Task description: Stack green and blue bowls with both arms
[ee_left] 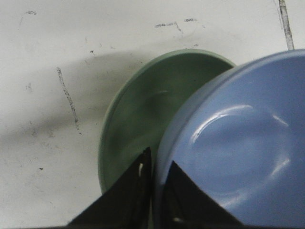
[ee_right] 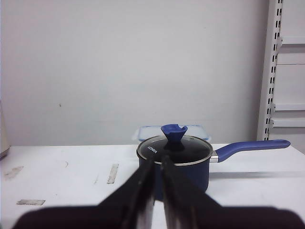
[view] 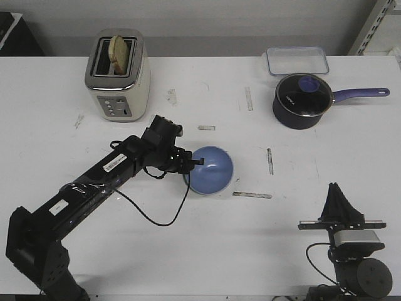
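The periwinkle blue bowl point(view: 212, 170) is at the table's middle. My left gripper point(view: 192, 164) is shut on its left rim. In the left wrist view the blue bowl point(ee_left: 238, 143) is pinched between the fingers point(ee_left: 138, 186), and the pale green bowl point(ee_left: 143, 109) lies just under and behind it, partly covered. The green bowl is hidden in the front view. My right gripper point(view: 336, 188) is parked at the front right, empty, its jaws nearly together with a thin gap point(ee_right: 158, 164).
A toaster point(view: 118, 74) with bread stands back left. A dark navy saucepan point(view: 304, 100) with a long handle and a clear lidded container point(view: 297, 61) are back right. Tape marks dot the white table point(view: 263, 251).
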You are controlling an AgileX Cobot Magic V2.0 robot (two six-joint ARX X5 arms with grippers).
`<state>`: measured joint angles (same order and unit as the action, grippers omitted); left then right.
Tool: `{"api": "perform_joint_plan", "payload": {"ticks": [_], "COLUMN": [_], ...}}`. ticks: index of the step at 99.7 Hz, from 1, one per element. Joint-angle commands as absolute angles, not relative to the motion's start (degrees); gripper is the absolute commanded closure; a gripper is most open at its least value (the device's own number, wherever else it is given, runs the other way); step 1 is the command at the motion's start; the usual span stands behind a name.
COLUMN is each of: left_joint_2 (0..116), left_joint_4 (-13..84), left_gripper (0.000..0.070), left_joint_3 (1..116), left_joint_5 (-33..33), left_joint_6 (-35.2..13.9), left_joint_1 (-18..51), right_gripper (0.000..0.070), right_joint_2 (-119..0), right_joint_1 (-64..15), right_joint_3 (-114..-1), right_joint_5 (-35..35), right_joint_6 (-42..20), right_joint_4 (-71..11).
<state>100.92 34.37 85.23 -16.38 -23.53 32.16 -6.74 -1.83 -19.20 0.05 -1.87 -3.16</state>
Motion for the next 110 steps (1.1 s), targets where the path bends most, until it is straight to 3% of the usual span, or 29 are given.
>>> {"api": "perform_joint_plan", "payload": {"ticks": [1,7,54,68,103,110], "left_joint_2": [102.3,102.3,95.1,91.5,73.7,69.3], "left_joint_4": [34.2,34.2,34.4,33.1,6.9,0.2], "left_gripper": [0.061,0.0568,0.0568,0.0569,0.058,0.0632], "left_joint_3": [86.7,86.7,86.7,86.0,66.5,60.9], "left_joint_5": [-16.3,-16.3,-16.3,-13.8,-10.2,-7.3], "left_joint_6": [-23.9,-23.9,-23.5,-20.1,-6.9,-5.1], "left_joint_1": [32.7,32.8,33.1,32.8,29.6,28.5], "right_gripper": [0.0688,0.0688,0.0688,0.0688,0.0688,0.0688], "right_joint_2": [-6.6,-6.6,-6.6,-6.6,-6.6,-6.6], "right_joint_1": [-1.9,-1.9,-1.9,-1.9,-1.9,-1.9], "right_joint_3": [-19.4,-19.4,-19.4,-19.4,-19.4,-19.4], "right_joint_5": [0.0,0.0,0.0,0.0,0.0,0.0], "right_joint_6": [-1.7,-1.7,-1.7,-1.7,-1.7,-1.7], "right_joint_4": [-2.6,-2.6,-2.6,-2.6,-2.6,-2.6]}}
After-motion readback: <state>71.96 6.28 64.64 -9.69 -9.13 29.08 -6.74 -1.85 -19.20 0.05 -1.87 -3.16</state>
